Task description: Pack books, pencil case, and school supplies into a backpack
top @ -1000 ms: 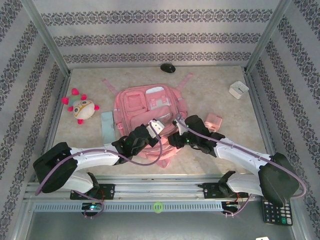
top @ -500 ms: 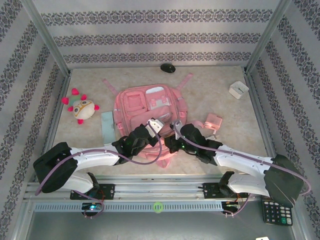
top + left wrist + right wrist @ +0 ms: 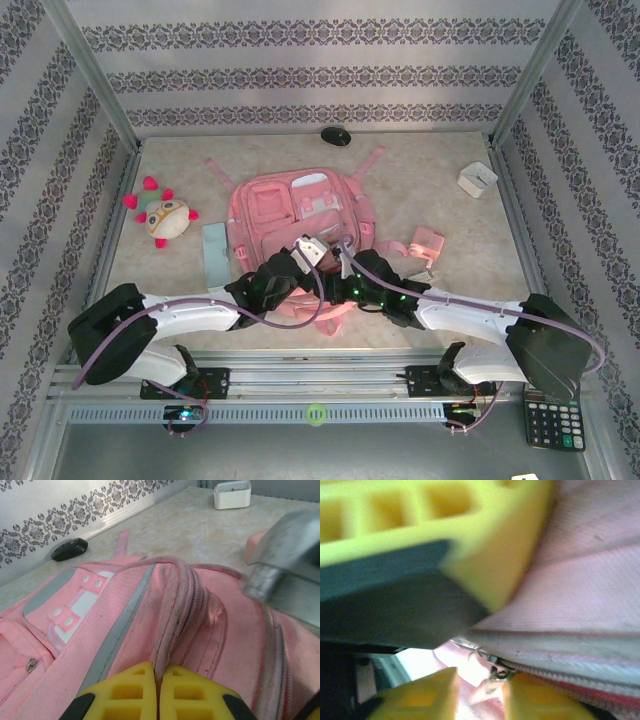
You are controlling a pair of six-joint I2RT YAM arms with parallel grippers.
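Pink backpack (image 3: 298,205) lies flat in the middle of the surface (image 3: 440,190), and it looks partly unzipped. The left claw (image 3: 159,672) is pinched tight on a fold of its cloth. The right claw (image 3: 479,686) is a little open, with the zip pull (image 3: 496,672) between its jaws. The pencil case (image 3: 213,252) and pink block (image 3: 428,242) lie beside the bag. I think nothing is packed yet; opening the bag comes first.

I see left arm (image 3: 190,312), right arm (image 3: 470,318): white shells | black joints | purple cables (image 3: 281,326) | yellow square-holed finger pads (image 3: 135,692)
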